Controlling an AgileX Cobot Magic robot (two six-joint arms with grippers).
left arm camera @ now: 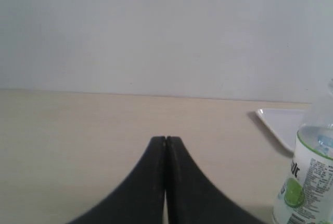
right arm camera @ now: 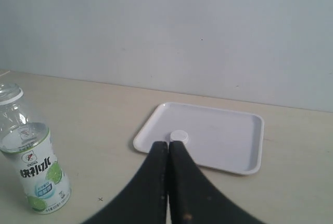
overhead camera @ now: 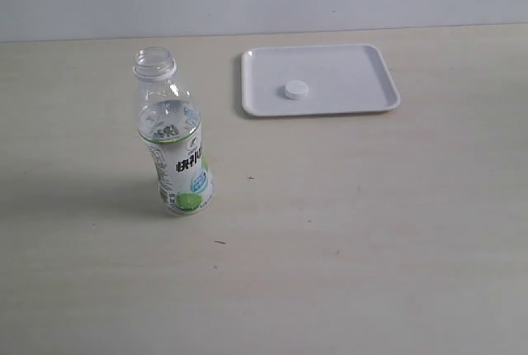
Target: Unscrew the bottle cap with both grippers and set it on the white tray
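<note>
Lying on white tray (overhead camera: 346, 66), bottle cap (overhead camera: 296, 89), beyond left wrist view

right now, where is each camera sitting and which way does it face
exterior view: raised, looking down across the beige table at the small clear plastic bottle, uncapped, and the small round white cap on the flat rectangular white plastic tray; no robot part shows.
left wrist view: low over the table, facing the pale wall; the shut black left gripper shows.
right wrist view: low, facing the tray and wall; the shut black right gripper shows.
shared: both wrist views catch the bottle and the tray.
</note>
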